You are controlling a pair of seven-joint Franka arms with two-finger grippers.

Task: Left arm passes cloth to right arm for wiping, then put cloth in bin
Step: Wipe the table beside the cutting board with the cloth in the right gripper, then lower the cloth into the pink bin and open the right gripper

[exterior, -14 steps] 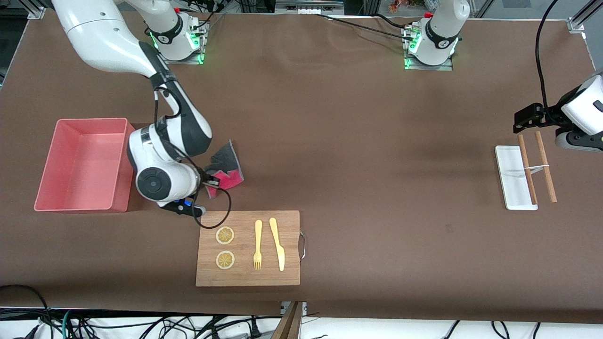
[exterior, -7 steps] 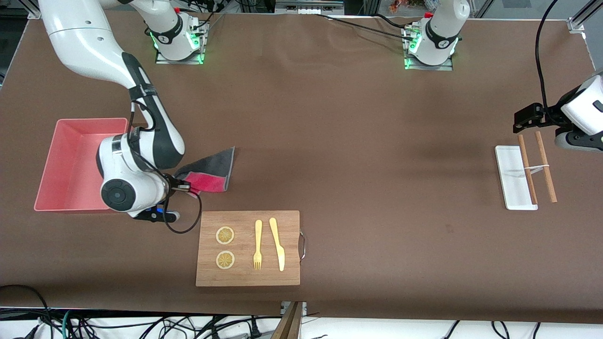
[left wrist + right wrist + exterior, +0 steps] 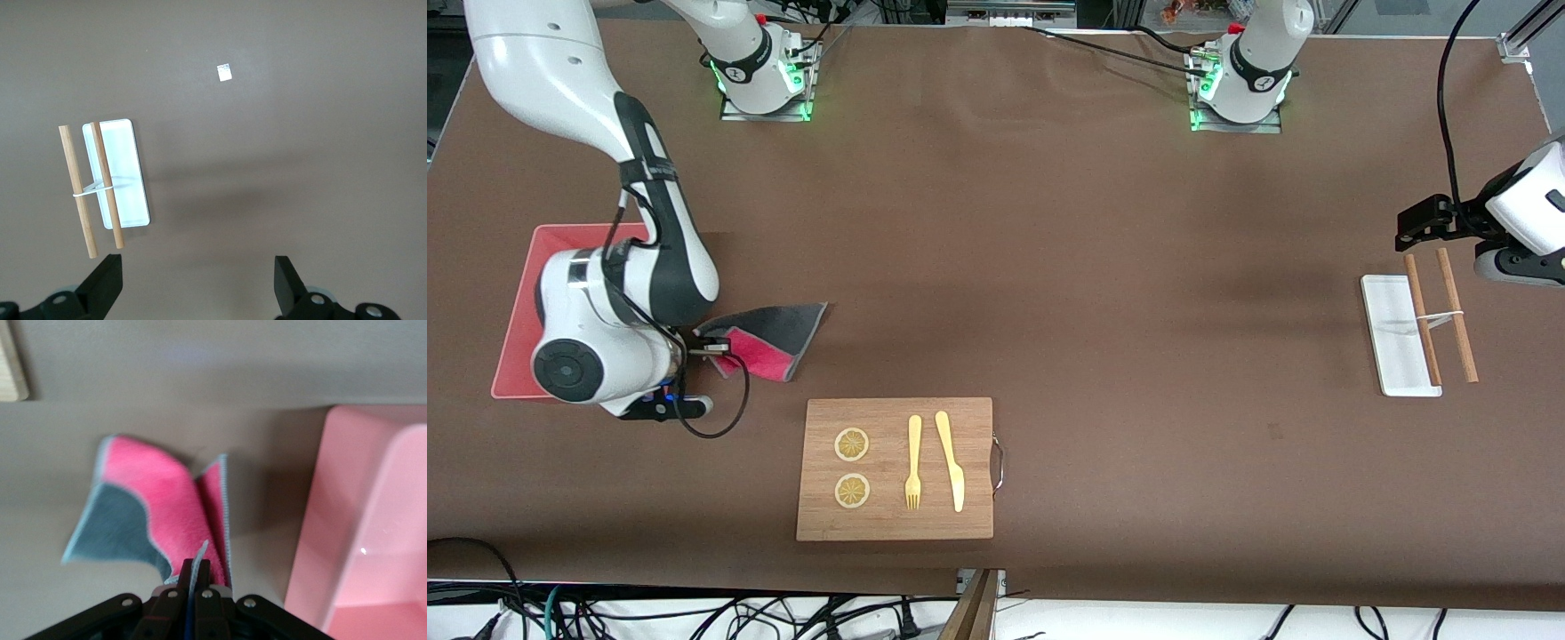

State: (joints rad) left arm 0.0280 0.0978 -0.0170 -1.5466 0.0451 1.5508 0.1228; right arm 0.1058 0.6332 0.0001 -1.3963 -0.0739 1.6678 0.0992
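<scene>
Right gripper (image 3: 193, 577) fingers pinched corner of magenta-and-grey soft cloth (image 3: 769, 338), remainder hanging above table beside salmon-pink rectangular plastic bin (image 3: 520, 293), likely for drop-in. Left gripper (image 3: 197, 283) fingers spread, waiting over white rectangular tray (image 3: 120, 173).

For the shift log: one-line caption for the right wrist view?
Right claw pinches the pink-and-grey cloth beside the pink bin.

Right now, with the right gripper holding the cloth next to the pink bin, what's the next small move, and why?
Probably carry it a bit farther toward the bin before letting go. The right gripper is shut on the cloth, which hangs beside the bin's wall, not yet over its opening. The left gripper waits open near the white tray.
</scene>
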